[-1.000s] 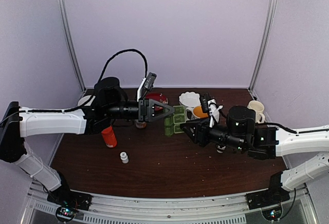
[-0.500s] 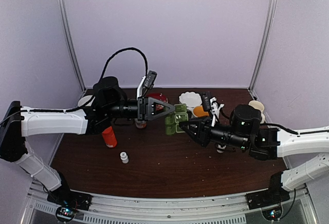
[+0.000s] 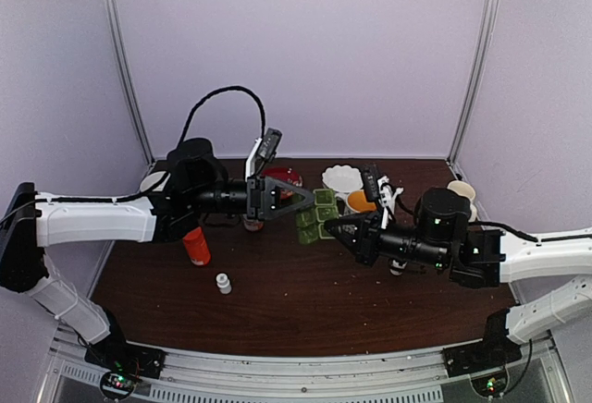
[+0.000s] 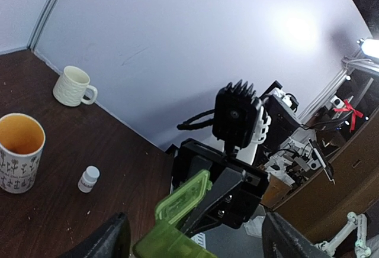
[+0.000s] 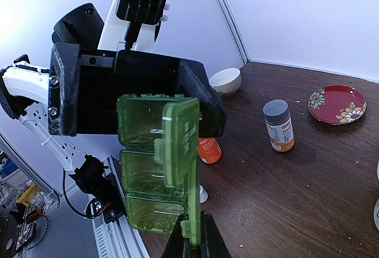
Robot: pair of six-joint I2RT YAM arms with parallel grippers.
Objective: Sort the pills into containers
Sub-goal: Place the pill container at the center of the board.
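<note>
The green pill box (image 3: 316,216) hangs in the air between my two arms, above the middle of the table. In the right wrist view, three of the containers (image 5: 154,169) stand open, one above the other. One lid (image 5: 180,134) sticks out edge-on. My right gripper (image 5: 189,243) is shut on the thin lower edge of that lid, reaching in from the right (image 3: 331,227). My left gripper (image 4: 198,240) is open. Its fingers (image 4: 112,237) stand wide on either side of the box (image 4: 177,210) without gripping it. The pills are out of view.
A patterned mug with an orange inside (image 4: 21,151) and a cream mug (image 4: 72,86) stand at the back right. A small white bottle (image 3: 223,283), an orange bottle (image 3: 195,246), a grey-capped bottle (image 5: 278,125), a red plate (image 5: 337,104) and a white bowl (image 5: 227,80) are on the left.
My right gripper moved up to the pill box and shut on its lid. The left gripper's jaws widened and let go of the box.
</note>
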